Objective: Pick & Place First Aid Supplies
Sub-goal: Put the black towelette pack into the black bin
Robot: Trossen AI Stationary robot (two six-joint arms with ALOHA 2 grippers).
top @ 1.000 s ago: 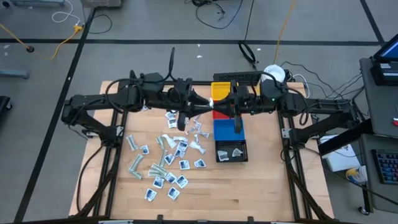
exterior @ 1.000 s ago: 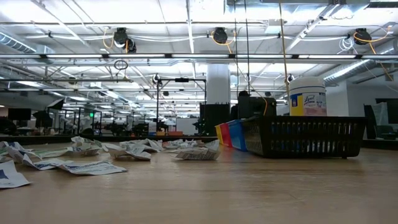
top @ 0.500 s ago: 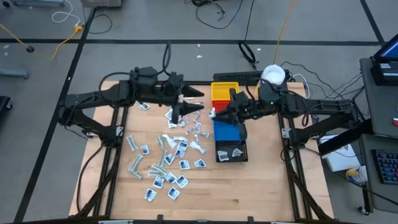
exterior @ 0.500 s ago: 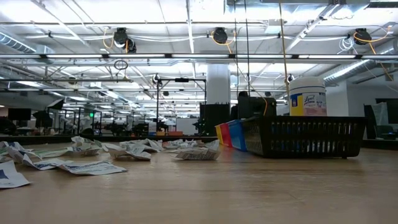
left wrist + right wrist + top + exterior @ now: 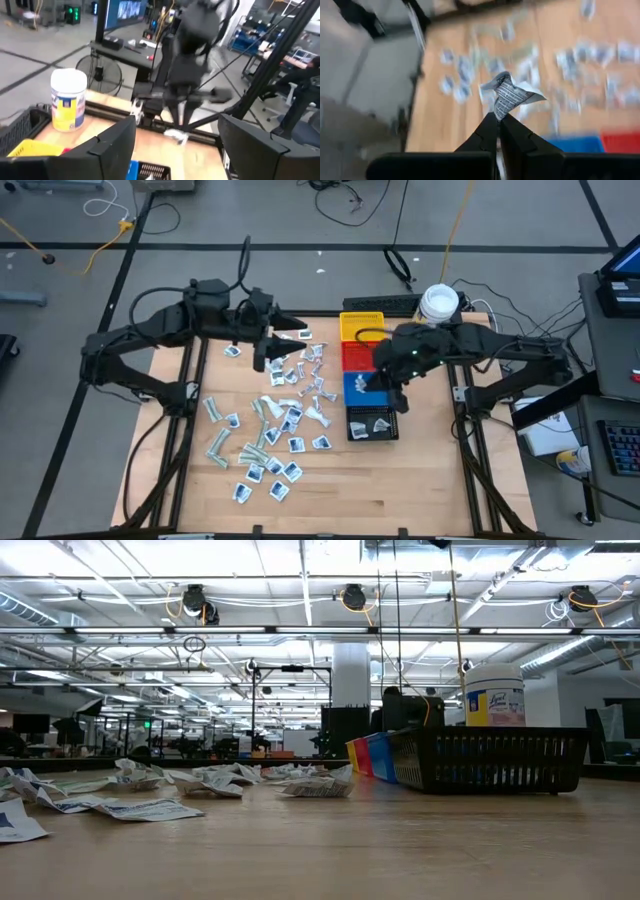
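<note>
Seen from above, the right end effector [image 5: 362,383] hangs over the blue bin [image 5: 360,389], clenched on a crumpled white packet [image 5: 509,94]; only its wrist view shows that pinch plainly. The left end effector [image 5: 298,334], fingers spread and holding nothing, sits at the counter [image 5: 400,480]'s 11 o'clock edge. The other first aid supplies [image 5: 268,425] litter the 8 o'clock half; the 5 o'clock corner is bare wood. The low view shows a white jar [image 5: 493,694] behind the black bin [image 5: 487,760].

"Lysol" can be read, approx., on yellow label of white jar [image 5: 493,695] behind black bin [image 5: 486,760]; nothing else legible.
</note>
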